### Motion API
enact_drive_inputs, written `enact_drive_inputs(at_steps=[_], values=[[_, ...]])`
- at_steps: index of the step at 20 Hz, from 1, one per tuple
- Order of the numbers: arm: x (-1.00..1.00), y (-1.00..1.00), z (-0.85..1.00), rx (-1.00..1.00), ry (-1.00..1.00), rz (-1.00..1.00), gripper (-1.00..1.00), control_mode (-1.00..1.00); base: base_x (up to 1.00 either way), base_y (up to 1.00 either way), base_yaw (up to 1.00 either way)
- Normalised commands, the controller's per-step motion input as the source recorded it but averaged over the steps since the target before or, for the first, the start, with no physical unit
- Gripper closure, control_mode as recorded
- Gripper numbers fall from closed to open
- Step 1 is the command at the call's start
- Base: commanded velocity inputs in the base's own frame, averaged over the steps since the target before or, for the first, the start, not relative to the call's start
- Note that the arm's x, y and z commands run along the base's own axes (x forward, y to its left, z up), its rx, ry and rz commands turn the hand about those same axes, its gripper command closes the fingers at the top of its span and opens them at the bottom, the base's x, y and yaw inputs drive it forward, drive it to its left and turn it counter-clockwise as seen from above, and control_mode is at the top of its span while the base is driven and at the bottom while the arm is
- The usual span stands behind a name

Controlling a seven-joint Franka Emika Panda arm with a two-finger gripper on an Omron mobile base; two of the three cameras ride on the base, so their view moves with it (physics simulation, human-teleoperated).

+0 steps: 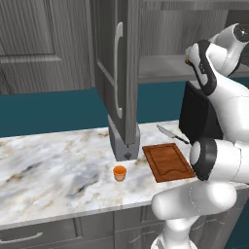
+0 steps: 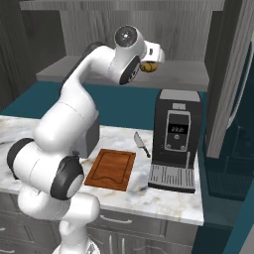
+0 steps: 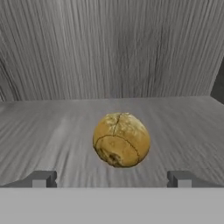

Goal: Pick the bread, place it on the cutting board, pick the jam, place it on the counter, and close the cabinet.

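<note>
The bread (image 3: 121, 139), a round golden-brown cracked bun, lies on the grey shelf (image 3: 57, 131) inside the cabinet (image 1: 160, 29). My gripper (image 3: 111, 178) is open, its two fingertips spread wide on either side just short of the bread. From the right base view the bread (image 2: 148, 66) sits right at my hand at the shelf's edge. The orange jam (image 1: 119, 172) stands on the marbled counter (image 1: 53, 165). To the jam's right, the reddish-brown cutting board (image 1: 168, 161) lies bare.
The cabinet door (image 1: 119, 73) hangs open over the counter, with a grey box (image 1: 124, 143) under it. A knife (image 2: 141, 144) lies behind the board. A black coffee machine (image 2: 176, 144) stands to the board's right, below the shelf.
</note>
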Motion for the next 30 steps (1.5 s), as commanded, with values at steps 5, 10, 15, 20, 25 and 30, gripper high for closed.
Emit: enact_drive_inputs(at_steps=[5, 10, 15, 20, 25, 30], values=[[0.43, -0.01, -0.01, 0.00, 0.00, 0.00, -1.00, -1.00, 0.00, 0.00, 0.00], [0.34, 0.00, -0.03, 0.00, 0.00, 0.00, -1.00, -1.00, 0.00, 0.00, 0.00], [0.28, -0.02, -0.10, 0.00, 0.00, 0.00, -1.00, -1.00, 0.00, 0.00, 0.00], [0.13, -0.07, -0.14, 0.00, 0.00, 0.00, -1.00, -1.00, 0.00, 0.00, 0.00], [0.11, -0.07, -0.12, 0.00, 0.00, 0.00, -1.00, -1.00, 0.00, 0.00, 0.00], [0.16, -0.01, -0.17, 0.00, 0.00, 0.00, -1.00, -1.00, 0.00, 0.00, 0.00]])
